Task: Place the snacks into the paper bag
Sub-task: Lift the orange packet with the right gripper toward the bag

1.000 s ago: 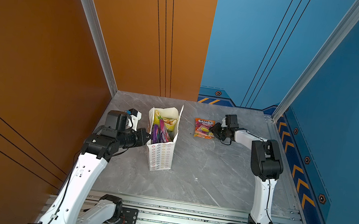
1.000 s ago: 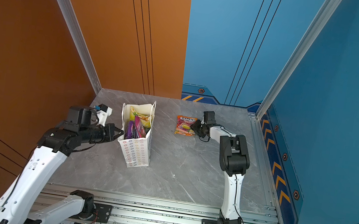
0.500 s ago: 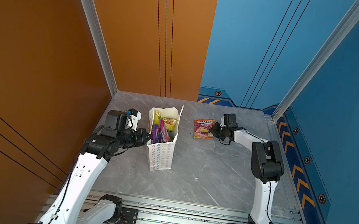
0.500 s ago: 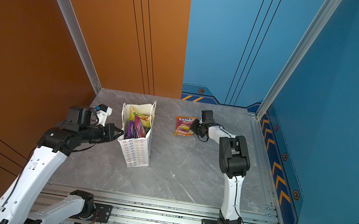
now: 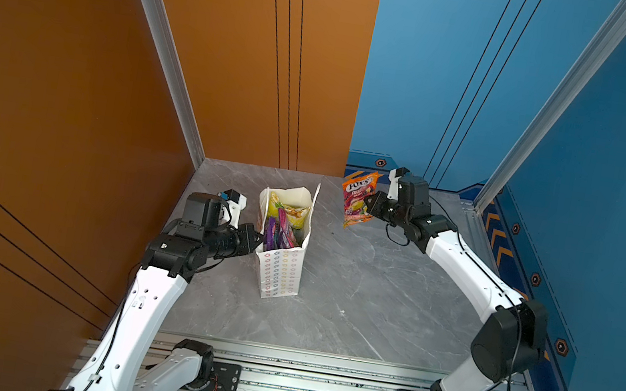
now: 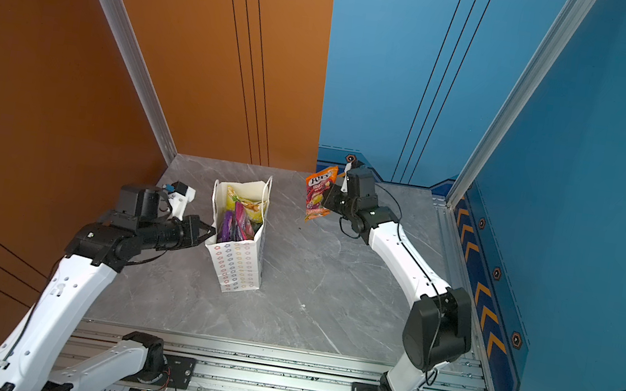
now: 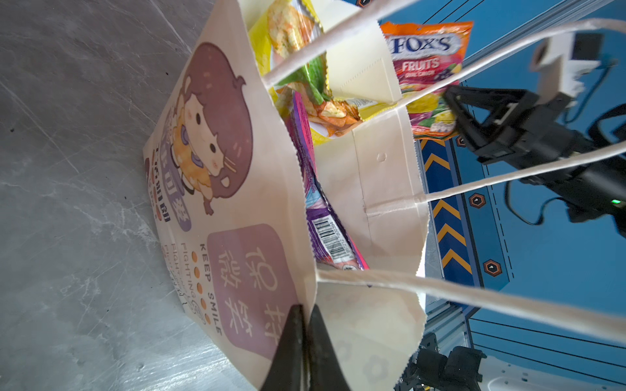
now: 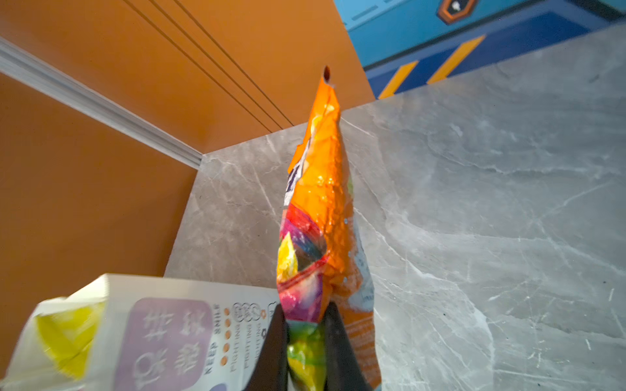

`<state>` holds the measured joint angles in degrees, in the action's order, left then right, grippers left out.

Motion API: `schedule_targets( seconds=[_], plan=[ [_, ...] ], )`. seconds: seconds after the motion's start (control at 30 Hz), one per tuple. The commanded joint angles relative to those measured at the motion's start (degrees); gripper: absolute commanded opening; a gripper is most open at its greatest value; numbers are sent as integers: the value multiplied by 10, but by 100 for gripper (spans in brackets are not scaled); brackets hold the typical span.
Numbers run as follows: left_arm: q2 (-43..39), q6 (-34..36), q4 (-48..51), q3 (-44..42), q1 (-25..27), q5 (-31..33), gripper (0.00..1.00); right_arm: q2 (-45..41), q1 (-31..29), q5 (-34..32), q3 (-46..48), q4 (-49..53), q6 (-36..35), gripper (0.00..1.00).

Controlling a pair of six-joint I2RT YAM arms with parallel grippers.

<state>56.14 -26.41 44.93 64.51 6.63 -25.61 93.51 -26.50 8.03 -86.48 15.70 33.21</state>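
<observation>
- The right gripper [image 8: 301, 325] is clamping an orange FOX'S Fruits packet [image 5: 358, 199] by one edge, holding it upright above the grey marble tabletop [image 5: 351, 294], just beside the bag.
- The packet is showing crinkled foil with pink, yellow and green fruit pictures.
- The left gripper [image 7: 305, 321] is pinching the rim of the white paper bag [image 5: 281, 267], its fingers together on the paper.
- The bag is standing open, holding yellow, green and purple snacks [image 7: 305, 101]; a cartoon girl is facing the left wrist view.
</observation>
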Motion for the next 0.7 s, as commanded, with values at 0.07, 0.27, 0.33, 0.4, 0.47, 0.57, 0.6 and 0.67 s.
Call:
schedule_targets(
  seconds=[0.07,0.27,0.33,0.4,0.47,0.57,0.6,0.67],
  plan=[
    [-2,6,-9,-10,-4,-19,8,-73,-59,-97,-75,32,-73,0],
    [-2,6,-10,-12,-4,-18,8,-79,-119,-144,-159,47,-120,0],
    [-5,5,-11,-14,-4,-17,8,-73,-149,-165,-188,48,-141,0],
    [-8,4,-12,-16,-4,-18,8,-61,-172,-178,-220,56,-160,0],
    [-9,2,-12,-17,-4,-19,8,-46,-189,-185,-251,64,-174,0],
    [-10,1,-11,-18,-3,-19,8,-17,-216,-200,-304,79,-197,0],
    [-11,1,-12,-18,-3,-18,8,-4,-225,-205,-324,87,-205,0],
    [-11,0,-13,-20,-3,-18,8,16,-239,-207,-354,97,-211,0]
  ],
)
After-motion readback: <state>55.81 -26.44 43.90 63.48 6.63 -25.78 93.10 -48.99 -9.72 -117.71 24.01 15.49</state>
